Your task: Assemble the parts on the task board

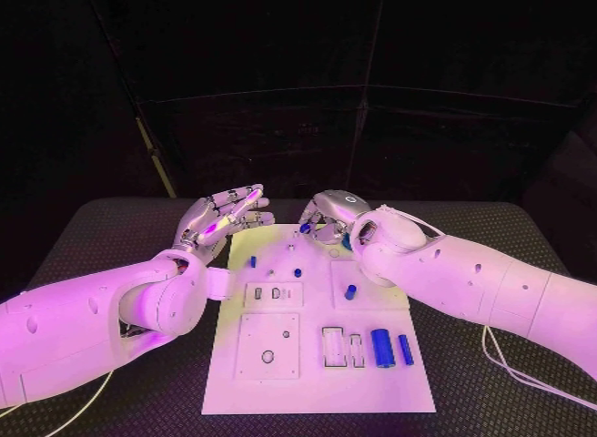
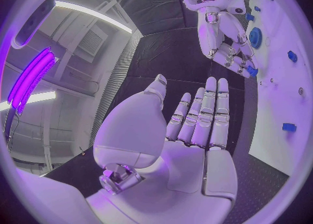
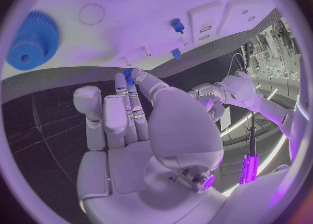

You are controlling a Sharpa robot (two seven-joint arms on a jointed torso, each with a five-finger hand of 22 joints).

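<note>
Small blue plastic part (image 3: 128, 74): pinched between the thumb tip and a fingertip of the silver many-fingered right hand (image 3: 146, 130), just over the far edge of the flat white task board (image 3: 130, 10). Remaining fingers (image 3: 114, 114) folded lower, clear of the part. Cannot tell how much of the piece sits inside the pinch.

Silver left hand (image 2: 192, 130) holding nothing: fingers (image 2: 207, 109) straight and close together, palm open, hovering off the board's far left corner, apart from the right hand.

Further out on the board: a blue toothed gear (image 3: 33, 39) lying flat near the far edge, close to the right hand; a few small blue pegs (image 1: 298, 271) standing around the middle; two blue cylinders (image 1: 381, 348) lying side by side toward the near right corner.

Probably an early stage, with most pieces still loose. For the step in hand:
- Keep the pinch firm but near the top of the part, leaving its lower end free.
- Hold it upright, line it up over its seat, then lower straight down.
- Avoid brushing the gear or the standing pegs.
- Release only once seated.
- Keep the left hand off the board.
</note>
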